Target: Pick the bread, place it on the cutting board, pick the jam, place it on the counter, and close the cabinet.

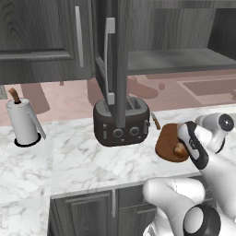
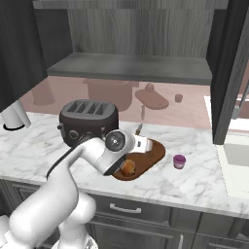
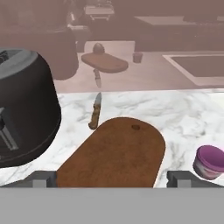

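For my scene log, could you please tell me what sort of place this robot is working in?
A rendered kitchen, most likely: a white marble worktop with grey veins holds a dark four-slot toaster and a reddish-brown wooden cutting board, beneath dark grey wood-grain upper cabinets.

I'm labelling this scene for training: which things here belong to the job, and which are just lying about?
Job: bread, cutting board, jam, counter, cabinet with its doors open.
Lying about: toaster, knife, paper towel roll, sink.
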{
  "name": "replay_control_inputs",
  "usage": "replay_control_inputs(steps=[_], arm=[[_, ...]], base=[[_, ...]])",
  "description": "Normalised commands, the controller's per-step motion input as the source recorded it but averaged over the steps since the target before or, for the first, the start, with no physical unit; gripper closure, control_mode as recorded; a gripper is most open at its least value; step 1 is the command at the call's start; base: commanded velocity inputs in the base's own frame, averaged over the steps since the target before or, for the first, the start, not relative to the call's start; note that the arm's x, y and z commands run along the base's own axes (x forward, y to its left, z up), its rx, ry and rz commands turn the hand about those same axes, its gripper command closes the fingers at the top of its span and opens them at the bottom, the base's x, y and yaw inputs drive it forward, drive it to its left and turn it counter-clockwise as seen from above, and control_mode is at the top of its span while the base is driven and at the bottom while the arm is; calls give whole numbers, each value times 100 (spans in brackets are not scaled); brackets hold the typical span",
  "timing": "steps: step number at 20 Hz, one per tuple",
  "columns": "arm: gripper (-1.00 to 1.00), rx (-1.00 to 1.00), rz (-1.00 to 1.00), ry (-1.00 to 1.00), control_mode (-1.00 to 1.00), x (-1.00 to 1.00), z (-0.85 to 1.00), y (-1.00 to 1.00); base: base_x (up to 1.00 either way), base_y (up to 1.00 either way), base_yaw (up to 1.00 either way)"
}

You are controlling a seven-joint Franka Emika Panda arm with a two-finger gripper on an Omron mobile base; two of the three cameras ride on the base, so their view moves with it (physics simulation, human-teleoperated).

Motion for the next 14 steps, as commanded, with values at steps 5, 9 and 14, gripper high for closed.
replay_control_inputs(steps=[5, 9, 14], arm=[[-100, 1, 0, -12, -100, -22, 35, -8], [-100, 1, 0, -12, -100, -20, 42, -9], [-100, 1, 0, -12, -100, -13, 47, -9]], base=[[0, 0, 0], [0, 0, 0], [0, 0, 0]])
